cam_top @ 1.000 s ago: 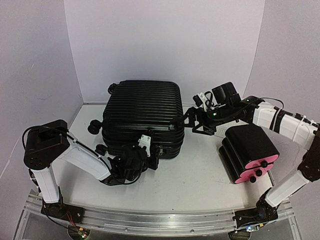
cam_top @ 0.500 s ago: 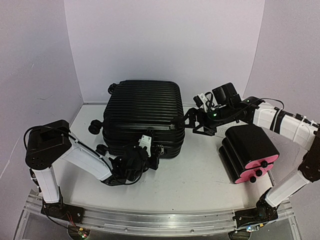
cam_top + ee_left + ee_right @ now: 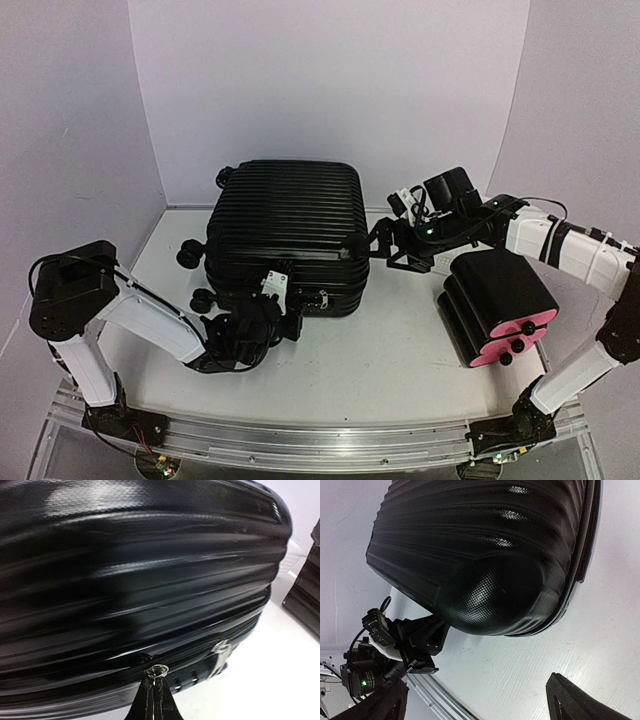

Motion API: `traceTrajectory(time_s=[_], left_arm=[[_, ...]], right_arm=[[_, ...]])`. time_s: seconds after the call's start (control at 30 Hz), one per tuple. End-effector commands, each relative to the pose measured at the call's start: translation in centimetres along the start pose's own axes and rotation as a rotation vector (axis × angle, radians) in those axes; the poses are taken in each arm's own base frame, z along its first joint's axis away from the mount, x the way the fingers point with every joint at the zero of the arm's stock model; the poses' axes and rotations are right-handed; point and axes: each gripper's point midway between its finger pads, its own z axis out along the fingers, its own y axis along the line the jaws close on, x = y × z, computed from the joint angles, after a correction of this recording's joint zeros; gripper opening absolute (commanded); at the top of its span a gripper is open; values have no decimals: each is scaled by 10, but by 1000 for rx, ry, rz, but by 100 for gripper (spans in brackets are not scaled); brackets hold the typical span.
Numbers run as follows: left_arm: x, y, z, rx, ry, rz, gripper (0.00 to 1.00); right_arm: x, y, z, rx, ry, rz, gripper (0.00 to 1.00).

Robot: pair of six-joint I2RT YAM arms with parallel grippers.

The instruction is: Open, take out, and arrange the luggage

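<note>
Luggage (image 3: 285, 225) is being gripped at its front seam: the zipper pull (image 3: 159, 670) is being pinched between the pressed-together fingers of the left gripper (image 3: 152, 703). The right gripper (image 3: 373, 243), fingers spread, is being held at the case's right edge. The closed case is being supported flat on the table (image 3: 400, 345), left of 1 smaller black suitcase (image 3: 497, 300) with a pink end.

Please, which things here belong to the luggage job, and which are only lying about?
Belong to the job: luggage; its zipper pull, pinched in the left claw; right claw, open beside the luggage.
Belongs to the job too: smaller black suitcase with a pink end.
</note>
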Motion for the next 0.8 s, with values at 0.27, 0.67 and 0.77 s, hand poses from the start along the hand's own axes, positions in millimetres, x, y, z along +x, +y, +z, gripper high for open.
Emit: traceTrajectory(time_s=[0.27, 0.67, 0.77], left_arm=[[-4, 85, -37, -206, 22, -67, 0], [-32, 150, -76, -174, -60, -136, 0], [-33, 172, -86, -201, -87, -166, 0]], right_arm=[[-7, 5, -8, 10, -37, -60, 98], [-4, 1, -1, 20, -11, -60, 98], [-4, 0, 0, 25, -7, -62, 98]])
